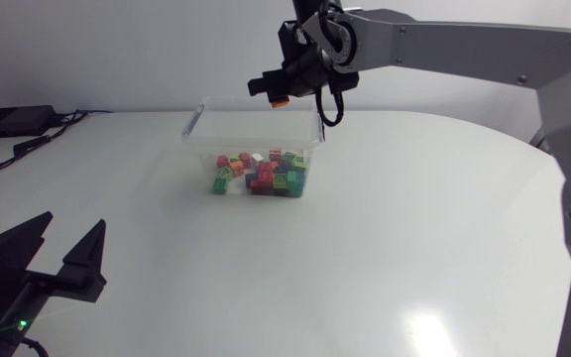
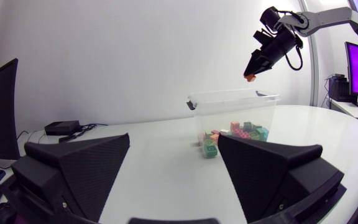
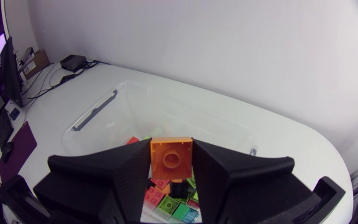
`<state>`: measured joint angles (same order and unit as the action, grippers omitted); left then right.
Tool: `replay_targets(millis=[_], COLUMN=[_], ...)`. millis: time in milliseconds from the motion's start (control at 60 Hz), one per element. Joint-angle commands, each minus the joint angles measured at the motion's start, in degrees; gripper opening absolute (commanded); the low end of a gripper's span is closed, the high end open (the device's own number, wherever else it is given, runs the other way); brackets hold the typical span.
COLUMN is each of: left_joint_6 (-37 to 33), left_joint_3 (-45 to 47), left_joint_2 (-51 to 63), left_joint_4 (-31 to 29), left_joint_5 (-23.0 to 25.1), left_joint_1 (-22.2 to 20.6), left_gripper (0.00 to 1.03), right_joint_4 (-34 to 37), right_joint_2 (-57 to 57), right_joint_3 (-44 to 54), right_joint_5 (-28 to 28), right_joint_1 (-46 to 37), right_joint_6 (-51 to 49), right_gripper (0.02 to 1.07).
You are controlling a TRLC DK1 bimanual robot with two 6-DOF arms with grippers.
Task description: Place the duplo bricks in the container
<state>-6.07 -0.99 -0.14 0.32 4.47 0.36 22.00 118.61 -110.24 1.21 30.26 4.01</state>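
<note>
Between the two black fingers of the right gripper (image 3: 171, 148) sits an orange brick (image 3: 171, 158). It is pinched from both sides, and its hollow underside faces the wrist camera. The fingers stand just as far apart as the brick is wide, each inner face flat against a side wall.

From the head view, the right gripper (image 1: 279, 95) hangs in the air on its long grey arm, pointing left and slanting partly down. The orange brick (image 1: 280, 102) pokes out at its tip. The left wrist view shows the same thing: the orange brick (image 2: 248, 78) is clamped at the very end of the fingers, high up.

Below the gripper, well apart from it, the clear container (image 1: 202, 111) stands open-topped on the white table (image 1: 414, 248). Down inside it, under the held brick, lies a heap of loose bricks (image 1: 261, 175) in red, green, orange, white and dark colours, piled against one another on the floor of the container.

Far from the right gripper, low at the table's near left side, sits the left gripper (image 1: 71, 224). Its fingers are spread wide and aimed across the table toward the container (image 2: 229, 97).
</note>
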Motion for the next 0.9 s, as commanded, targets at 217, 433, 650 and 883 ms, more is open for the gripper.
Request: replay_targets(millis=[217, 433, 650, 883], left_joint_6=[-0.53, -0.53, -0.53, -0.53], left_joint_3=[1.08, 1.08, 1.08, 1.08], left_joint_2=[-0.47, -0.47, -0.47, -0.47], left_joint_4=[0.74, 0.74, 0.74, 0.74], left_joint_5=[0.45, 0.45, 0.45, 0.36], left_joint_1=[0.52, 0.52, 0.52, 0.52], left_gripper=[0.99, 0.99, 0.99, 0.99], right_joint_4=[-0.20, -3.81, -9.78, -18.22], right_joint_2=[7.08, 1.36, -13.49, -32.39], right_joint_3=[-5.78, -0.07, 13.91, 35.26], right_joint_5=[1.07, 2.04, 6.52, 7.66], right_joint_1=[1.20, 0.33, -3.54, -12.24], right_joint_6=[-2.87, -3.04, -4.45, -9.28], right_gripper=[0.97, 1.01, 1.02, 1.02])
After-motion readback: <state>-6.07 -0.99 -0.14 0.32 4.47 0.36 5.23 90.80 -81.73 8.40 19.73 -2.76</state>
